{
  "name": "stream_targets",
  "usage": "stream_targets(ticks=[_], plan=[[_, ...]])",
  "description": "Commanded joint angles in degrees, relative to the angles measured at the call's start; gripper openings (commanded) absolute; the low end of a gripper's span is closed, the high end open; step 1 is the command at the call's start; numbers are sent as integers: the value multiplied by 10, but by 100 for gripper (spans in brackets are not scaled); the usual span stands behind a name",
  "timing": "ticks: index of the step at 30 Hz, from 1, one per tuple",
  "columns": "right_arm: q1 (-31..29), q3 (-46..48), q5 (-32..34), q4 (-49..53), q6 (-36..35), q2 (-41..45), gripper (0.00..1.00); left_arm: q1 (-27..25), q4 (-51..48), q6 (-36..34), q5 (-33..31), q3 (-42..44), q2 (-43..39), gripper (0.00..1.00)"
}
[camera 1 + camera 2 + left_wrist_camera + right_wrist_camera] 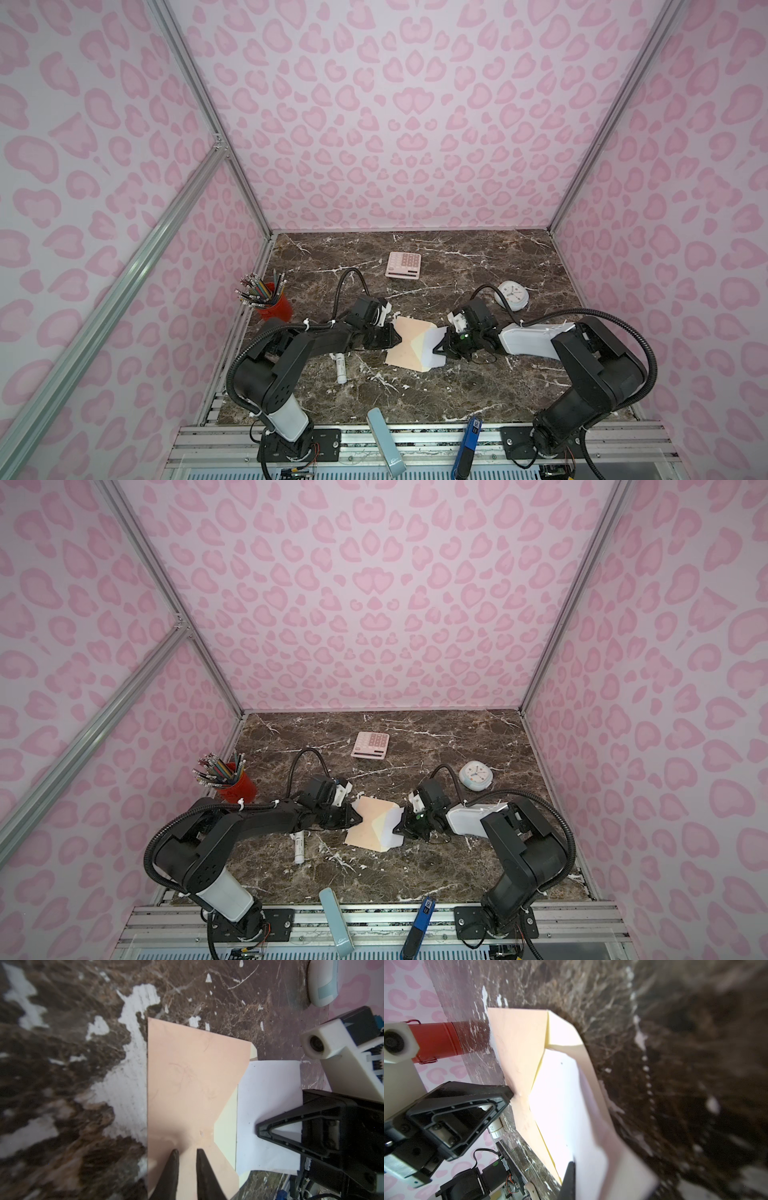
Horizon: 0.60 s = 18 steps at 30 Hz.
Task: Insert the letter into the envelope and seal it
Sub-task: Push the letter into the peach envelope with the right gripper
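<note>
The peach-tan envelope [409, 347] [368, 827] lies flat at the middle of the marble table, its cream-yellow flap [226, 1122] open toward the right. The white letter [434, 345] [268, 1093] sits partly inside the envelope's mouth, and its right half sticks out over the flap. My left gripper [397, 334] [187, 1151] has its fingers slightly apart, open, with both tips resting on the envelope's left edge. My right gripper [440, 349] [574, 1164] is shut on the letter's right edge, and the letter [560, 1095] hides one finger.
A pink calculator [403, 264] lies at the back and a white clock [514, 295] at the right. A red pencil cup [274, 305] stands at the left, with a white tube [340, 368] in front of it. A grey-blue case [384, 440] and a blue tool [467, 444] lie on the front rail.
</note>
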<state>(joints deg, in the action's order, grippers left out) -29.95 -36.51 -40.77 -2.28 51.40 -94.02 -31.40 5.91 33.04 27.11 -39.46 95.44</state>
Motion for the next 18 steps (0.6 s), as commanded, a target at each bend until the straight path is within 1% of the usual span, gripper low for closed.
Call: stream_targets(ticks=[1,18], plan=[[-1,-5,-6,-12,-4,-7,6,1,-13,-2,1,1,2,20],[-12,-25,-9,-29,3,-34,7,0,-11,-3,11,0,3,20]])
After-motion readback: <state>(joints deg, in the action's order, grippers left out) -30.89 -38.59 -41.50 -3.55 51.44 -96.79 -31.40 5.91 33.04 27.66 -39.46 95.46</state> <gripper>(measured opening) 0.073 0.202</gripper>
